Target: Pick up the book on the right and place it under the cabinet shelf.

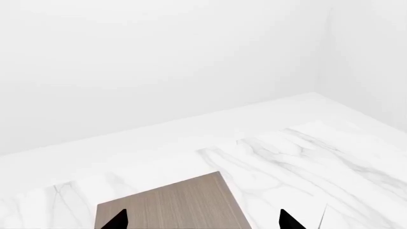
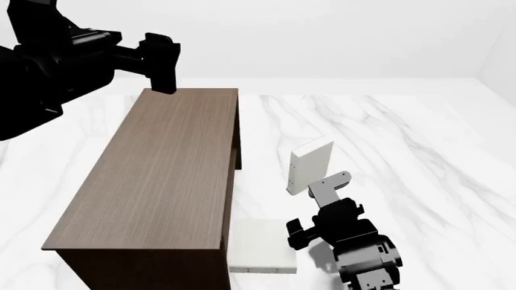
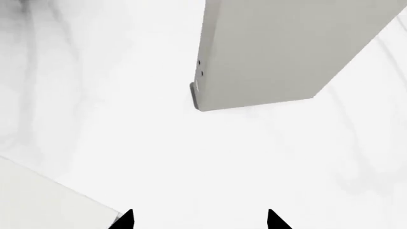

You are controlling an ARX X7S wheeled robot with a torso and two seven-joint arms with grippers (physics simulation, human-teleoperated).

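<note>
1. White marble floor with grey veining fills the scene, closed off by plain white walls.
2. On it stands the cabinet shelf, a long dark brown wood-grain box with a flat top; one end of that top also shows in the left wrist view.
3. Low in the head view, the right gripper hangs close above the floor. In the right wrist view its two dark fingertips stand well apart with only bare marble between them, so it is spread and holds nothing.
4. The book stands upright on the floor just ahead of the right gripper, farther from the robot and not touching it. It is thin and pale grey-white.
5. From the right wrist camera the book rises straight in front of the fingertips, a clear strip of floor between them. Its narrow spine carries a few tiny dark dots near the lower corner.
6. A second white book lies flat on the floor just beside the right gripper, on the side toward the cabinet shelf and close against the cabinet's near end. Its corner shows beside one fingertip.
7. The left gripper is raised above the far end of the cabinet shelf, well apart from the book. Its dark tips stand apart over the wooden top, holding nothing.
</note>
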